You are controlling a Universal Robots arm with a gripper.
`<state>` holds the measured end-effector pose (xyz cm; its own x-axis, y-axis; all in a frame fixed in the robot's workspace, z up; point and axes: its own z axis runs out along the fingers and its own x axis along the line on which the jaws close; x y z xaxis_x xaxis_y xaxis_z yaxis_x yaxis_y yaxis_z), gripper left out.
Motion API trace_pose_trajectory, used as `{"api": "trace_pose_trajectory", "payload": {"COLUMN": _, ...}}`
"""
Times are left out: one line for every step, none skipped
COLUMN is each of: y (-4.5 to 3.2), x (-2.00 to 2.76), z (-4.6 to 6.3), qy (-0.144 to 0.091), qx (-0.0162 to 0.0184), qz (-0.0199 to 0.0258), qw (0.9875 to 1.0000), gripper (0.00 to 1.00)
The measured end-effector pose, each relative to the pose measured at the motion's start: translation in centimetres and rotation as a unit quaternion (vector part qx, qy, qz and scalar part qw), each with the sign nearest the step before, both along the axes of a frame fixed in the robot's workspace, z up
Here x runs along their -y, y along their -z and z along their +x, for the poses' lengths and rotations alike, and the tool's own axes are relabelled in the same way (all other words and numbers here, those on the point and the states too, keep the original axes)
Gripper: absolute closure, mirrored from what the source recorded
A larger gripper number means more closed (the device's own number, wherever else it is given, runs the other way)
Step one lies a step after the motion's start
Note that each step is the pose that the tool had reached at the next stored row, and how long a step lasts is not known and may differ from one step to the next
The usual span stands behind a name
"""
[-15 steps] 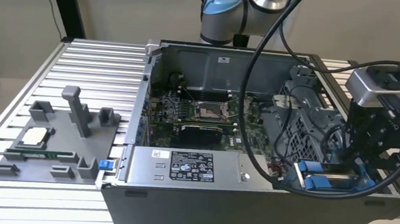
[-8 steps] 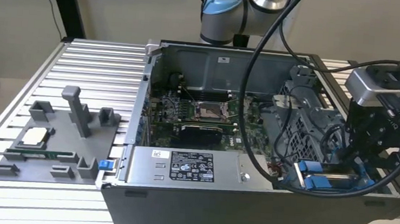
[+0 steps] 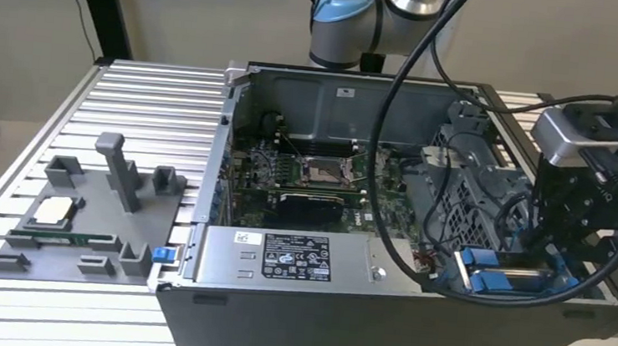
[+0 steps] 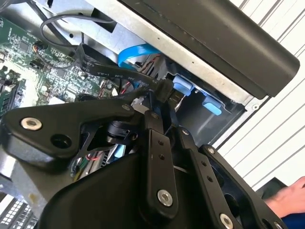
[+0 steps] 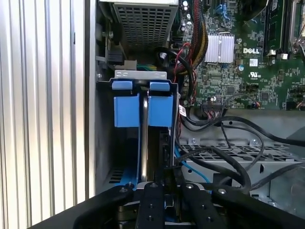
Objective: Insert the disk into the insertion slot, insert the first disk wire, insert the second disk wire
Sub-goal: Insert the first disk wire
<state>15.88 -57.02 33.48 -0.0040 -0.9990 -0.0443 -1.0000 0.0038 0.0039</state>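
Black jointed links of your end effector [image 4: 166,98] fill the foreground in both wrist views. Its fingers are pressed together on a small black plug [image 4: 164,88] at the end of a flat black ribbon wire [image 4: 109,71].

You are working inside the open dark grey metal computer case [image 3: 307,324], in its near corner on the exterior view's right. The narrow grey metal insertion slot [image 5: 140,75] stands in that corner. The flat silver disk in its bright blue plastic frame [image 5: 159,112] is already seated in it, beside a second blue frame. The pinched plug hangs just at the disk's end, but you cannot tell from these views whether it is touching.

Along the case's front wall lies the grey labelled power-supply box [image 3: 290,259], and the green motherboard [image 5: 238,62] covers the case floor behind it.

Outside the case, on the exterior view's left, a grey plastic fixture tray [image 3: 80,228] rests on the ribbed aluminium tabletop [image 3: 148,92]. A person's hand [image 4: 286,202] shows just beyond the case's outer wall in the second wrist view.
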Motion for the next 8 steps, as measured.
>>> {"api": "trace_pose_trajectory", "payload": {"y": 0.14, "x": 0.00, "z": 0.00, "qy": 0.000, "qx": 0.0001, "qz": -0.0005, "qw": 1.0000, "gripper": 1.00}}
{"api": "trace_pose_trajectory", "payload": {"y": 0.28, "x": 0.01, "z": 0.00, "qy": 0.000, "qx": 0.0001, "qz": -0.0010, "qw": 1.0000, "gripper": 1.00}}
{"api": "trace_pose_trajectory", "payload": {"y": 0.45, "x": 0.01, "z": 0.00, "qy": 0.000, "qx": 0.0001, "qz": -0.0012, "qw": 1.0000, "gripper": 1.00}}
{"api": "trace_pose_trajectory", "payload": {"y": 0.59, "x": 0.01, "z": -0.01, "qy": 0.000, "qx": 0.0000, "qz": -0.0006, "qw": 1.0000, "gripper": 1.00}}
{"api": "trace_pose_trajectory", "payload": {"y": 0.64, "x": 0.01, "z": 0.00, "qy": 0.000, "qx": 0.0000, "qz": -0.0002, "qw": 1.0000, "gripper": 1.00}}
{"api": "trace_pose_trajectory", "payload": {"y": 0.67, "x": 0.00, "z": -0.01, "qy": 0.000, "qx": -0.0001, "qz": 0.0003, "qw": 1.0000, "gripper": 1.00}}
{"api": "trace_pose_trajectory", "payload": {"y": 0.69, "x": 0.00, "z": -0.01, "qy": 0.000, "qx": -0.0001, "qz": 0.0003, "qw": 1.0000, "gripper": 1.00}}
{"api": "trace_pose_trajectory", "payload": {"y": 0.76, "x": -0.01, "z": -0.01, "qy": 0.000, "qx": 0.0000, "qz": 0.0012, "qw": 1.0000, "gripper": 1.00}}
